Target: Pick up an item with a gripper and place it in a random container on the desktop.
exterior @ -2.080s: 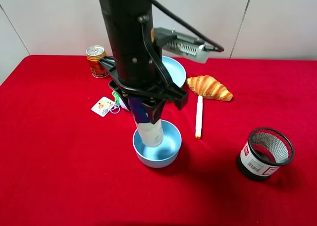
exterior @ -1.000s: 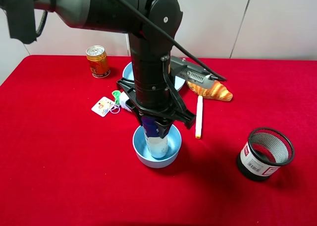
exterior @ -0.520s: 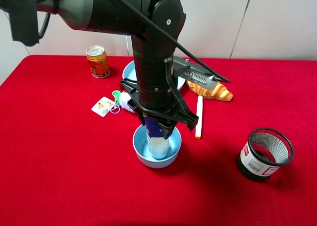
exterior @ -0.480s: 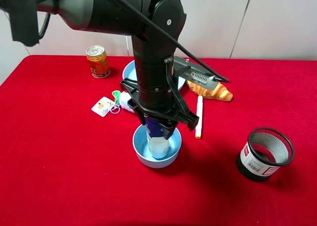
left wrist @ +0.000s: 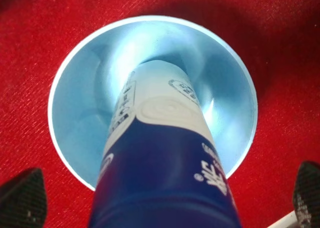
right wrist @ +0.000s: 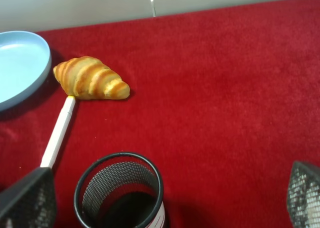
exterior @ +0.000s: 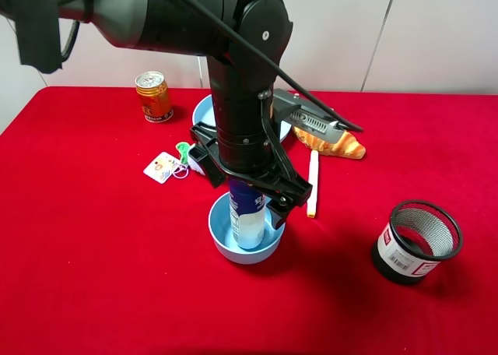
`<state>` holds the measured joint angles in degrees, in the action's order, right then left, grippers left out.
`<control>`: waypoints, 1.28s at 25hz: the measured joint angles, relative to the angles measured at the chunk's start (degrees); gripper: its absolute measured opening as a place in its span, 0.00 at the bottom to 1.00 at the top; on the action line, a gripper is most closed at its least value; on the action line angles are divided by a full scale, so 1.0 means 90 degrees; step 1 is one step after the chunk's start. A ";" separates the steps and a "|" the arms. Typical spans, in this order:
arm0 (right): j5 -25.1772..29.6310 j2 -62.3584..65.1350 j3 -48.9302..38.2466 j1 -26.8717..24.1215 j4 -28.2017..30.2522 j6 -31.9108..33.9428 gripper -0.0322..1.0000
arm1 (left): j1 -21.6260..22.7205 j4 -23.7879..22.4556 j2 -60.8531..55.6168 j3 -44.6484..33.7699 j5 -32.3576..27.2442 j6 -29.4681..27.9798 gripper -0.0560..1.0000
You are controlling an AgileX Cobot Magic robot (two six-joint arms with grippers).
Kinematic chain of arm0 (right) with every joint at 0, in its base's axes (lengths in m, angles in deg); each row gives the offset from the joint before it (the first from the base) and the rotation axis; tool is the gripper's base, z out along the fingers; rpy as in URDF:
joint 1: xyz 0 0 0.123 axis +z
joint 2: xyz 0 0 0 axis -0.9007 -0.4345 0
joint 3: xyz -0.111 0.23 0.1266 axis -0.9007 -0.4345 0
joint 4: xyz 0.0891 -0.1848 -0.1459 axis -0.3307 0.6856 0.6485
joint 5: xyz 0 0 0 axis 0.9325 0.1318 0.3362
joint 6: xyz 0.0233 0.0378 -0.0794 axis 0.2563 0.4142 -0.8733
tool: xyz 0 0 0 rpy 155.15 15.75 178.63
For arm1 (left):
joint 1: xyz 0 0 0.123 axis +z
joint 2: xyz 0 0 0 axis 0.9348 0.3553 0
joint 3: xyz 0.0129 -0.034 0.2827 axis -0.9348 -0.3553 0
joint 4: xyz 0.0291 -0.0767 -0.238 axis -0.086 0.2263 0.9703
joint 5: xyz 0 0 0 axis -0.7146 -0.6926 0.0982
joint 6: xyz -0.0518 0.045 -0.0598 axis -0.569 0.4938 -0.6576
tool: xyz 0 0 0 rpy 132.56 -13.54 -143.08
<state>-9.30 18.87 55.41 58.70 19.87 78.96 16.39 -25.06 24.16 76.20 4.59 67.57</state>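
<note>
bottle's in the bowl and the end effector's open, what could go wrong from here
1. The bottle stands tall in the small bowl, and the open left end effector is not gripping it, so it may topple out.
2. The fingers flank the bottle. Pulling away at an angle might clip it, tipping it or dragging the bowl.
3. The pen lies just beside the bowl, so a falling bottle could knock it.
</note>
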 joint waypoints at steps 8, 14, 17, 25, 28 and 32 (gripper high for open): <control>0.0000 0.0000 0.0000 0.0000 0.0000 0.0000 0.70 | 0.0000 0.0125 0.0074 0.0652 -0.0736 0.0000 0.99; 0.0000 0.0000 0.0000 0.0000 0.0000 0.0000 0.70 | 0.0000 0.0125 0.0074 0.1403 -0.1101 0.0000 0.99; 0.0000 0.0000 0.0000 0.0000 0.0000 0.0000 0.70 | 0.0000 0.0125 0.0036 0.1639 -0.1106 0.0077 0.99; 0.0000 0.0000 0.0000 0.0000 0.0000 0.0000 0.70 | 0.0000 0.0125 -0.0632 0.1667 -0.1118 0.0098 0.99; 0.0000 0.0000 0.0000 0.0000 0.0000 0.0000 0.70 | 0.0000 0.0125 -0.0970 0.1673 -0.1124 0.0098 0.99; 0.0000 0.0000 0.0000 0.0000 0.0000 0.0000 0.70 | 0.0000 0.0125 -0.1402 0.1679 -0.1131 0.0098 0.99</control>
<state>-9.30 18.87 55.41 58.70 19.87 78.96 16.39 -23.93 11.55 91.32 -5.59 68.45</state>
